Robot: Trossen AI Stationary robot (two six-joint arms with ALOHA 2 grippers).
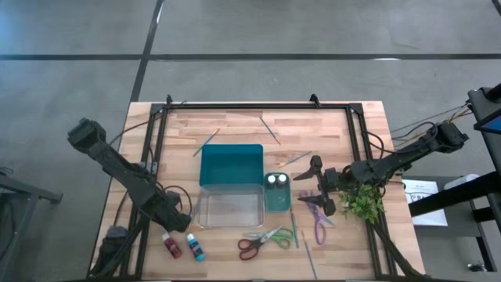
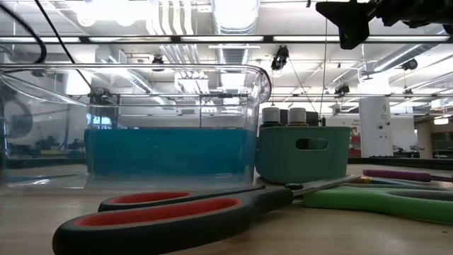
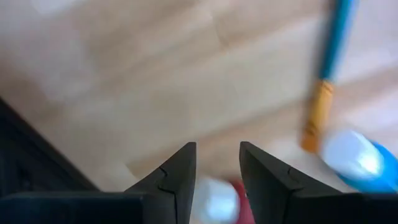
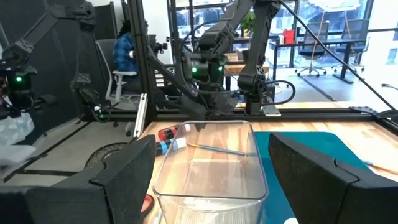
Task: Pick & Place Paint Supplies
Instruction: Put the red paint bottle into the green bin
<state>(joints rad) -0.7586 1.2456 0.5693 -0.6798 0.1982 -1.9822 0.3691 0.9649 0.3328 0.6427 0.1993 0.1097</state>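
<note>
Left gripper [image 1: 178, 225]: low at 7 o'clock on the tabletop [image 1: 235, 125], jaws a little apart, holding nothing, just above the red bottle [image 1: 171, 246].
Right gripper [image 1: 321, 186]: at 3 o'clock, jaws wide apart and empty, above the purple scissors [image 1: 317, 222].
Paint bottles: four; a red one and a blue one [image 1: 195, 247] lying side by side at 7 o'clock, two with caps up [image 1: 275, 181] inside the small teal cup [image 1: 277, 200].
Scissors: three pairs; the red pair and the green pair [image 1: 262, 241] at 6 o'clock, the purple pair at 4 o'clock.
Brushes: several thin sticks; I cannot tell the exact count; one [image 1: 207, 141] at 11 o'clock, one [image 1: 269, 128] at 12 o'clock.
Bins: two; a teal one [image 1: 231, 164] touching a clear one [image 1: 229, 209], centre.
Plant sprig [image 1: 362, 202]: one, at 4 o'clock.
</note>
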